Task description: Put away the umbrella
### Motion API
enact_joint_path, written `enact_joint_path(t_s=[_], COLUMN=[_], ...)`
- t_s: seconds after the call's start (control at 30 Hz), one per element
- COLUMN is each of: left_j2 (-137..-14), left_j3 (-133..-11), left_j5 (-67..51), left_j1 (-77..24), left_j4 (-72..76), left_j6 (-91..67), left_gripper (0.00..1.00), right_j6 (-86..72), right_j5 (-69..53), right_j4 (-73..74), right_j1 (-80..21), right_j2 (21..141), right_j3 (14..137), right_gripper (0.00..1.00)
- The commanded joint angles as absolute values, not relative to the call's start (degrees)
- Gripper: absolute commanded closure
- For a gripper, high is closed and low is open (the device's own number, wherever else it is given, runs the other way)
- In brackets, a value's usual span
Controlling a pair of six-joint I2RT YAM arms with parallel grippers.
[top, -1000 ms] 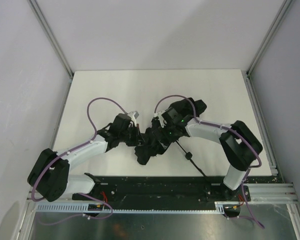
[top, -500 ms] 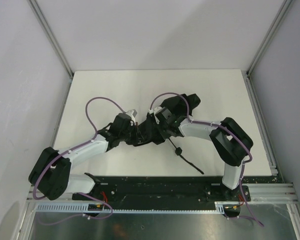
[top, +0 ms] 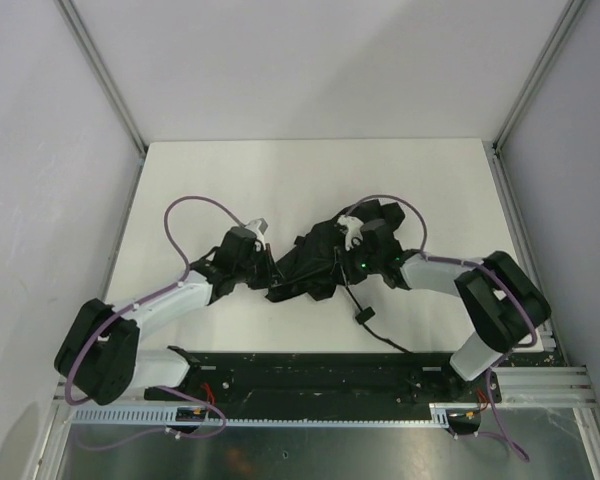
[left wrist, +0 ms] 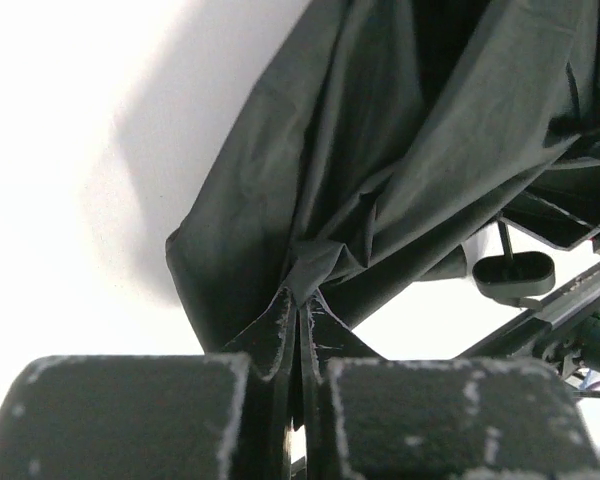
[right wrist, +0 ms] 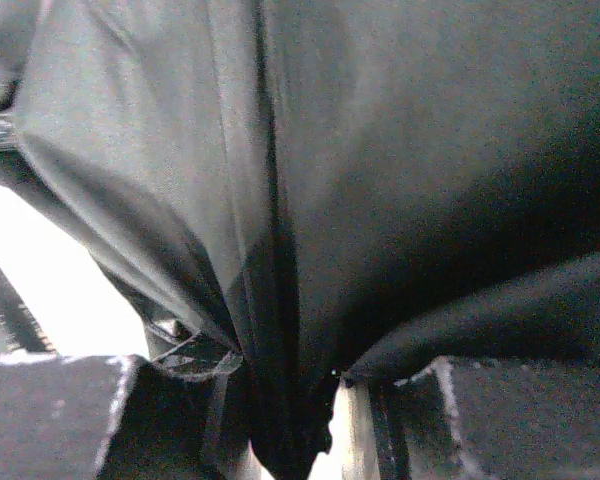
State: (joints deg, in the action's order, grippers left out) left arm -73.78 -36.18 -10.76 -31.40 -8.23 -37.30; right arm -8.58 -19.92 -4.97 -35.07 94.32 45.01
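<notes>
Toward the left of the white table, the left gripper has its fingers pressed almost together, pinching a peaked fold of black fabric. Between both arms, mid-table, the umbrella is bunched and crumpled, its wrist cord trailing toward the near edge. At its right end the right gripper holds a thicker gather of cloth between fingers set slightly apart.
</notes>
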Motion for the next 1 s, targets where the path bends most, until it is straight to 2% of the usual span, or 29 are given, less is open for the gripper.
enact_joint_path(t_s=[0.0,0.17,0.3,0.57,0.77,0.97], left_j2=[-69.4,-66.5,-62.7,-56.9,-59.4,-54.6], left_j3=[-35.2,-35.3,-35.9,-41.5,-44.4,-42.2], left_j5=[-12.1,-15.7,-15.5,-10.7,-14.4,-19.1], left_j1=[-30.6,-30.5,-30.5,-30.0,-29.1,-28.0], left_j4=[-9.0,-8.6,-8.4,-8.2,-8.2,-9.9], left_j6=[-36.4,-35.3,-36.5,-36.6,-35.9,-37.3], left_gripper=[0.95,0.92,0.94,0.92,0.88,0.72], right_j6=[-18.7,-31.7,-44.8,-75.8,-77.7,-69.8], right_j5=[-36.5,-44.0,-48.1,-52.0,-52.2,-51.4], right_j4=[-25.9,-39.7,-53.6,-86.7,-88.3,-80.4], right_j1=[-30.8,-28.5,-28.8,-31.9,-34.7,-31.2], right_j2=[87.1,83.7,83.0,89.1,89.1,83.9], right_j3=[39.3,36.3,36.0,36.4,36.4,36.4], right_gripper=[1.0,1.0,1.0,1.0,1.0,1.0])
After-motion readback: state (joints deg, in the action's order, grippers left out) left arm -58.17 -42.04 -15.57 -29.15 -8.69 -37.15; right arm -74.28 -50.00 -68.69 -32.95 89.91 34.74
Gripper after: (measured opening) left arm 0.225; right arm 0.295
